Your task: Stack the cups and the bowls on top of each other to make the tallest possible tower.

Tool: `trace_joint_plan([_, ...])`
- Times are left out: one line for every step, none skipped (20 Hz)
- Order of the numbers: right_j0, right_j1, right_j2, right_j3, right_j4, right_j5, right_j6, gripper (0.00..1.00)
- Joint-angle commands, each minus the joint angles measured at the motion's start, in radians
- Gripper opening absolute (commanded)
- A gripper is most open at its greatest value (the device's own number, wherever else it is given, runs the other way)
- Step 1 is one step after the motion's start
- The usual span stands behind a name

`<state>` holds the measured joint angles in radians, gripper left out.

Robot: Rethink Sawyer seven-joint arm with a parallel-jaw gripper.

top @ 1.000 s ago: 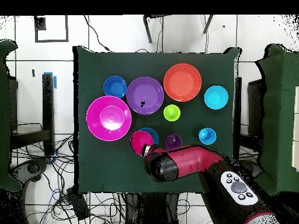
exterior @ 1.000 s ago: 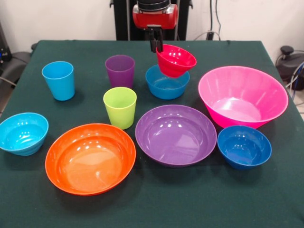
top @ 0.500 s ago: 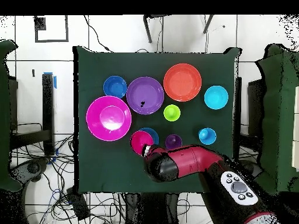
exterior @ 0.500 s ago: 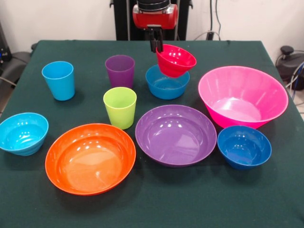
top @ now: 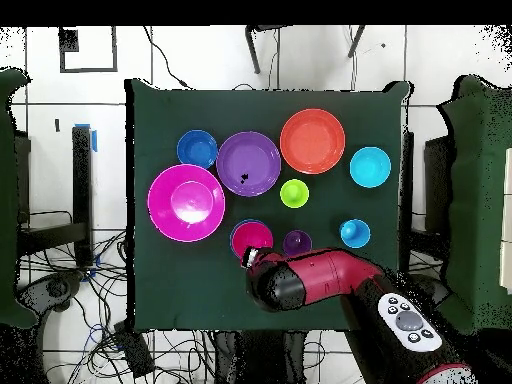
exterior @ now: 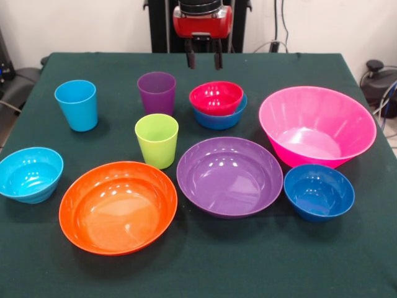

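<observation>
- At the far middle of the green surface [exterior: 186, 261], the red bowl [exterior: 215, 97] sits nested inside a blue bowl [exterior: 218, 115]; this two-piece stack is all there is of the tower so far.
- Everything else stands alone and unstacked: the purple cup [exterior: 156, 92] just left of the stack, the light blue cup [exterior: 76, 104] far left, the lime green cup [exterior: 156, 139] nearer the middle.
- Also loose are the cyan bowl [exterior: 29, 174] at the near left, the orange bowl [exterior: 118, 206], the wide purple bowl [exterior: 229, 176], the dark blue bowl [exterior: 318, 191] and the big pink bowl [exterior: 316, 126] on the right.
- The gripper [exterior: 204, 57] hangs above and slightly behind the stack, its fingers [exterior: 191, 58] spread apart and holding nothing, clear of the red bowl's rim.
- By my reading, most of the building is left to do.
</observation>
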<state>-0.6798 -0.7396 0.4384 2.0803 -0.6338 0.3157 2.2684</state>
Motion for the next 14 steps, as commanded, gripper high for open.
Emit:
trace_joint_plan([0.021,0.031,0.014,-0.063,-0.095,-0.003,-0.084,1.00])
trace_joint_plan([0.015,0.030,0.017,-0.058,-0.087,0.008,-0.087,1.00])
trace_joint_plan([0.017,0.026,0.014,-0.055,-0.090,0.003,-0.084,1.00])
trace_joint_plan([0.020,0.028,0.009,-0.054,-0.094,-0.003,-0.079,1.00])
trace_joint_plan([0.021,0.031,0.009,-0.056,-0.095,-0.004,-0.079,1.00])
trace_joint_plan([0.021,0.034,0.009,-0.058,-0.096,-0.005,-0.080,1.00])
trace_joint_plan([0.021,0.037,0.009,-0.059,-0.096,-0.006,-0.080,1.00])
trace_joint_plan([0.024,0.037,0.007,-0.061,-0.098,-0.007,-0.078,1.00])
trace_joint_plan([0.024,0.036,0.007,-0.062,-0.098,-0.008,-0.078,1.00])
trace_joint_plan([0.023,0.034,0.009,-0.061,-0.097,-0.005,-0.079,1.00])
trace_joint_plan([0.022,0.032,0.011,-0.061,-0.096,-0.003,-0.080,1.00])
trace_joint_plan([0.022,0.031,0.011,-0.061,-0.096,-0.004,-0.078,1.00])
trace_joint_plan([0.023,0.029,0.010,-0.060,-0.096,-0.003,-0.078,1.00])
trace_joint_plan([0.022,0.028,0.011,-0.060,-0.096,-0.003,-0.078,1.00])
